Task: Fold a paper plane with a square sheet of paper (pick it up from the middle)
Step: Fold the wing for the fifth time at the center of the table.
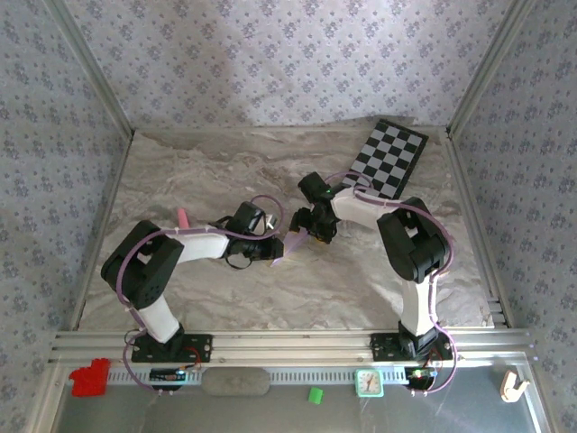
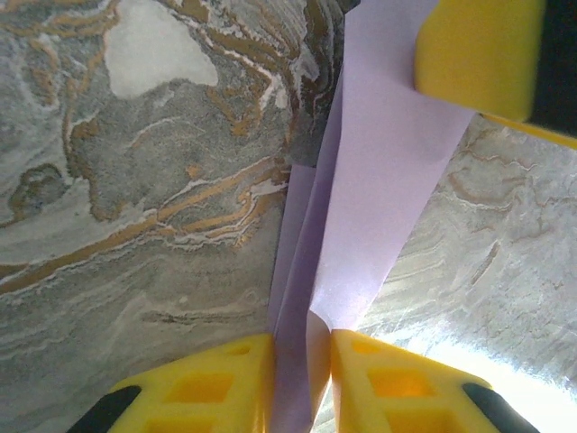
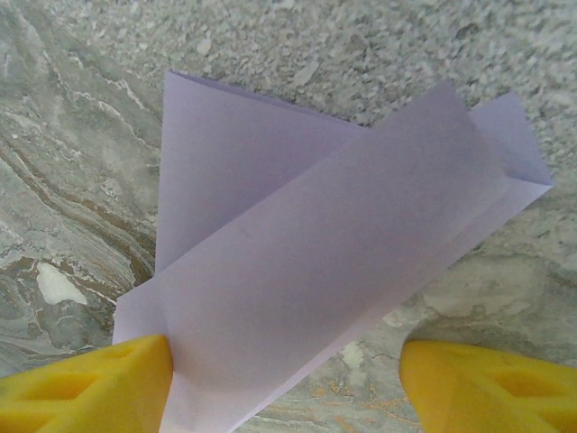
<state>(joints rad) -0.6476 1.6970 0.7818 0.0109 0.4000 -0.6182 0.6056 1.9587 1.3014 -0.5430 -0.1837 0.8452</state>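
Observation:
The square sheet of paper stands folded into a narrow, pointed lilac paper plane [image 1: 293, 242], held down at the marbled table between both arms at mid-table. In the left wrist view its layered edge [image 2: 379, 180] runs down into my left gripper [image 2: 302, 379], whose yellow fingers press on it from both sides. A yellow finger [image 2: 478, 54] of the other gripper touches the paper at the top of that view. My right gripper [image 3: 284, 379] stands open; the plane's broad flap [image 3: 315, 253] lies across its gap, resting against the left finger and clear of the right one.
A black-and-white chequered board [image 1: 389, 158] lies at the back right. A small pink object [image 1: 183, 217] sits by the left arm's elbow. On the near rail are a red piece [image 1: 88, 377], a green block [image 1: 315, 394] and a small clock [image 1: 369, 382].

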